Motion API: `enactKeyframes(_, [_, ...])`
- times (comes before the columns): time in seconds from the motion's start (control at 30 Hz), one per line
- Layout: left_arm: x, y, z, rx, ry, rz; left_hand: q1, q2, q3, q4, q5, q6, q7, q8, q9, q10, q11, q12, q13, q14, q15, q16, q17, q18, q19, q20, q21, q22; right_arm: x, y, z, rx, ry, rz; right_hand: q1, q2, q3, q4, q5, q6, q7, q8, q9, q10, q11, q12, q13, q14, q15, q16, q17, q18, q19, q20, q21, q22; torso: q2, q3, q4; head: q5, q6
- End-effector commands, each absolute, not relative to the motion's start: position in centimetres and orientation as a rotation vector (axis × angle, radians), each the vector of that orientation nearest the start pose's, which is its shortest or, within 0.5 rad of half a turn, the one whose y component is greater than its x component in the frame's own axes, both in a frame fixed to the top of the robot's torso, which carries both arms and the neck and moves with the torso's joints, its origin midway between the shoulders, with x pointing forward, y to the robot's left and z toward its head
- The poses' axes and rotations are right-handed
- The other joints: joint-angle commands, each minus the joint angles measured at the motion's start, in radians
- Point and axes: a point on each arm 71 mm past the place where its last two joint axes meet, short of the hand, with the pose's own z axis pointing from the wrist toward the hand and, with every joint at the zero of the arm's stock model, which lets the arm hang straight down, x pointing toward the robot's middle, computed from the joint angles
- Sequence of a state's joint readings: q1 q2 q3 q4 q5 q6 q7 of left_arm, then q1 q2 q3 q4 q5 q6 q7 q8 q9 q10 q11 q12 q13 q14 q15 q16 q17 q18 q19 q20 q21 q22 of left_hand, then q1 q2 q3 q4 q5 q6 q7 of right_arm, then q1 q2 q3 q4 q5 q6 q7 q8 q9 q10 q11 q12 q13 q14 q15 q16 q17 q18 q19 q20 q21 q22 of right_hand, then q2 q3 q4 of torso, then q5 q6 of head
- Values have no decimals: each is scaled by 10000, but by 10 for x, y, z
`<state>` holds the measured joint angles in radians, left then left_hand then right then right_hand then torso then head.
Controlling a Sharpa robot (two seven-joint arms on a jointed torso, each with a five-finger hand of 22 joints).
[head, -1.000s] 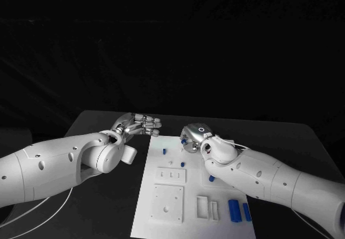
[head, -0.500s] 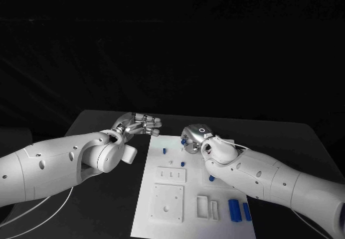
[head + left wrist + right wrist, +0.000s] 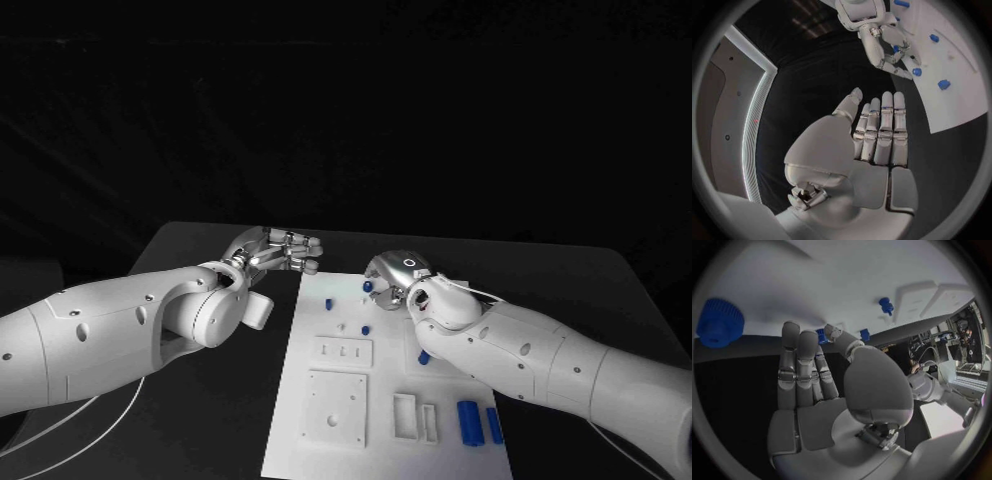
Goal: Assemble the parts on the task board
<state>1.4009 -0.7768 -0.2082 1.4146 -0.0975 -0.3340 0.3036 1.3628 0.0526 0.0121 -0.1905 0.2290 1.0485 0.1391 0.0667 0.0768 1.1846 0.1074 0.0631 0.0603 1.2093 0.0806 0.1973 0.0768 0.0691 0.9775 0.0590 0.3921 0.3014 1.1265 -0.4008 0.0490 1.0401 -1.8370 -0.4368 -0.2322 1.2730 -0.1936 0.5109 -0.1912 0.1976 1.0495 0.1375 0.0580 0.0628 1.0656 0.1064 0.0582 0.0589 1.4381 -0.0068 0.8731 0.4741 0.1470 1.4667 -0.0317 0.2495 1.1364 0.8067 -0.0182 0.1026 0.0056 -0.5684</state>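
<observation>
At the far end of the task board (image 3: 378, 385), the right hand (image 3: 392, 276) hangs over the board's far right corner, fingers held side by side and lightly curled, with a small blue part (image 3: 821, 335) at its fingertips; whether thumb and finger actually pinch it cannot be told. A second small blue part (image 3: 864, 334) sits just beside the thumb tip, a blue peg (image 3: 886, 305) stands farther along the white surface, and a ribbed blue gear (image 3: 719, 322) lies off to one side near the board's edge. The left hand (image 3: 274, 250) hovers over the black table (image 3: 202, 400) just off the board's far left corner, fingers straight and pressed together, holding nothing. Toward the robot the board carries raised white blocks, and two blue cylinders (image 3: 477, 421) lie near its near right edge. Bare black table runs along both long edges of the board.
</observation>
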Motion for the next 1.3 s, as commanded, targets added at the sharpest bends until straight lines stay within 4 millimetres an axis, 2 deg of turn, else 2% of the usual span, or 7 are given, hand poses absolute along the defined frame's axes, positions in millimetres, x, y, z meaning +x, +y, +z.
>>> enactKeyframes(0.03, [524, 210, -146, -9025, 15169, -13791, -45, -36, -9, 51, -69, -87, -3, -36, 11, -67, -8, -23, -6, -71, -21, -59, -13, 48, 39, -8, -52, -9, 548, -111, -205, -2577, 14129, 4371, 19, 4, 136, -7, -43, 38, -36, 40, -10, 162, -51, -8, -16, 48, -2, -19, -7, 86, 317, 34, -33, 1, -3, 4, -15, -44, 42])
enactKeyframes(0.37, [524, 217, -146, -9062, 15079, -13677, -45, -36, -9, 51, -69, -87, -3, -36, 11, -67, -8, -23, -6, -71, -21, -59, -13, 48, 39, -8, -52, -9, 544, -157, -182, -1781, 14342, 4493, -380, -188, 287, 260, -85, 240, -133, 46, 3, 1479, -360, 1, 4, 49, -181, 93, 90, -102, 297, -131, 10, 102, -5, 48, -172, -130, 182])
enactKeyframes(0.57, [524, 219, -145, -9065, 15069, -13668, -17, -49, -6, 46, -72, -78, -3, -35, 14, -52, -12, -23, -6, -65, -25, -57, -11, 50, 53, -12, -64, -14, 545, -190, -172, -1308, 14760, 4336, -308, -193, -640, 496, 171, 127, -161, 49, 6, 2068, -516, 37, 23, -27, -358, -11, 151, -234, 287, -304, -136, 17, 4, 113, -270, -140, 235])
enactKeyframes(0.77, [524, 219, -145, -9061, 15077, -13678, -17, -49, -6, 46, -72, -78, -3, -35, 14, -52, -12, -23, -6, -65, -25, -57, -11, 50, 53, -12, -64, -14, 546, -211, -173, -989, 15403, 4241, -33, -25, -2043, 526, 685, 57, -328, 68, 15, 3829, -1102, 1045, 750, 44, -758, 40, 356, -565, 360, -680, -83, 84, 23, 181, -306, -160, 266])
enactKeyframes(0.83, [524, 219, -145, -9061, 15081, -13678, -17, -49, -6, 46, -72, -78, -3, -35, 14, -52, -12, -23, -6, -65, -25, -57, -11, 50, 53, -12, -64, -14, 547, -215, -174, -942, 15682, 4215, 186, 325, -3282, 613, 955, 76, -394, 64, 18, 2421, -1166, 3894, 3987, 16, -912, 428, 970, -700, 397, -869, 356, 449, 28, 189, -297, -196, 245])
enactKeyframes(0.9, [524, 219, -146, -9059, 15085, -13679, -17, -49, -6, 46, -72, -78, -3, -35, 14, -52, -12, -23, -6, -65, -25, -57, -11, 50, 53, -12, -64, -14, 548, -218, -176, -921, 15935, 4185, 170, 423, -3377, 600, 1023, 1, -354, 86, 20, 1484, -1192, 5905, 6340, -208, -825, 1002, 1844, -746, 382, -801, 1570, 1073, 26, 174, -280, -232, 245])
enactKeyframes(1.3, [525, 219, -146, -9053, 15100, -13680, -17, -49, -6, 46, -72, -78, -3, -35, 14, -52, -12, -23, -6, -65, -25, -57, -11, 50, 53, -12, -64, -14, 553, -224, -185, -849, 16672, 4004, 232, 341, -4016, 1133, 1272, -1114, -211, 29, -21, 1760, -1036, 9048, 9933, -19, -613, 1870, 5125, -591, 365, -574, 3965, 2498, 23, 134, -278, -309, 172])
